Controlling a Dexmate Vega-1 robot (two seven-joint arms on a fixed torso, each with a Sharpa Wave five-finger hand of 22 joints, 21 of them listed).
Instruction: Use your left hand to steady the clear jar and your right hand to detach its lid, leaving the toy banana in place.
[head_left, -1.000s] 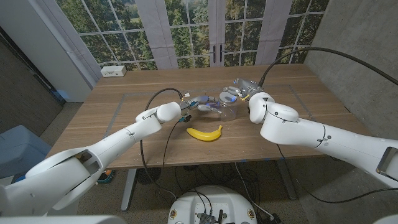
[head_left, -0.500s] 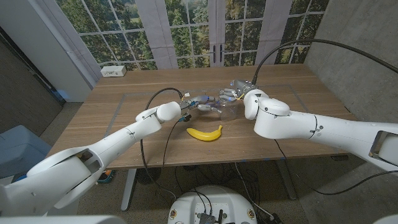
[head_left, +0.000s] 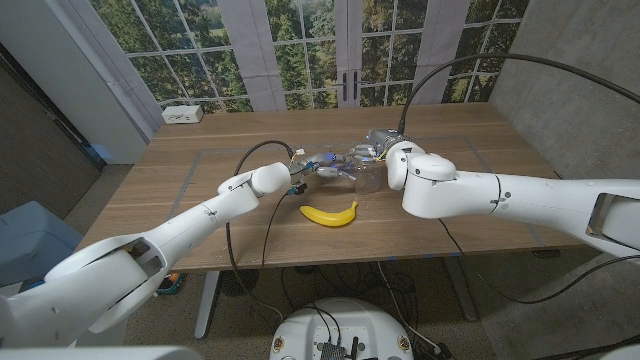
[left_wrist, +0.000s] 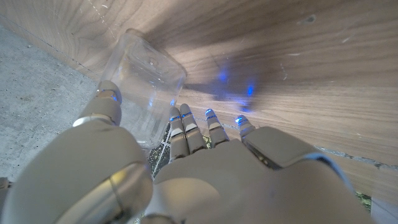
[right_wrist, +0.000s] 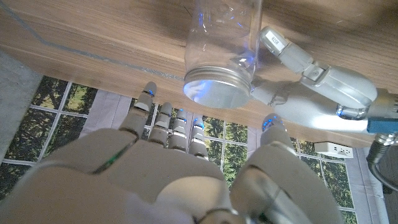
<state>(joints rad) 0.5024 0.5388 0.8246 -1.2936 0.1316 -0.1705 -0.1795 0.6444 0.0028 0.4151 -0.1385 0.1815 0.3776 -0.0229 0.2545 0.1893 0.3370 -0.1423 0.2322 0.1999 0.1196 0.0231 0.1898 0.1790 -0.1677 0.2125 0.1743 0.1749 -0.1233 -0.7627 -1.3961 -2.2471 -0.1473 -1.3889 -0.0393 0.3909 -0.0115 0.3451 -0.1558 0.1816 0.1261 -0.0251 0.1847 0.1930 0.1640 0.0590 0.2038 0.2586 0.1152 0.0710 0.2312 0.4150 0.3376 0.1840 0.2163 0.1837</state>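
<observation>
Clear, glossy, smooth-walled jar (right_wrist: 224, 31), glass or plastic unclear; brushed silvery metal lid (right_wrist: 219, 87). Matt, grained wooden table (head_left: 200, 190). Smooth, shiny yellow plastic-looking toy banana (head_left: 329, 213). Grey hard-shell left hand (left_wrist: 186, 168) and right hand (right_wrist: 168, 168), grey metallic fingers (right_wrist: 298, 59).

1 clear jar (head_left: 367, 176), 1 metal lid (right_wrist: 219, 88), 1 toy banana (head_left: 329, 214), 2 robot hands: left hand (head_left: 322, 168), right hand (head_left: 372, 148), 1 power strip (head_left: 183, 115)

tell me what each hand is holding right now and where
The left hand grips the jar by its glass side. The right hand holds nothing.
</observation>
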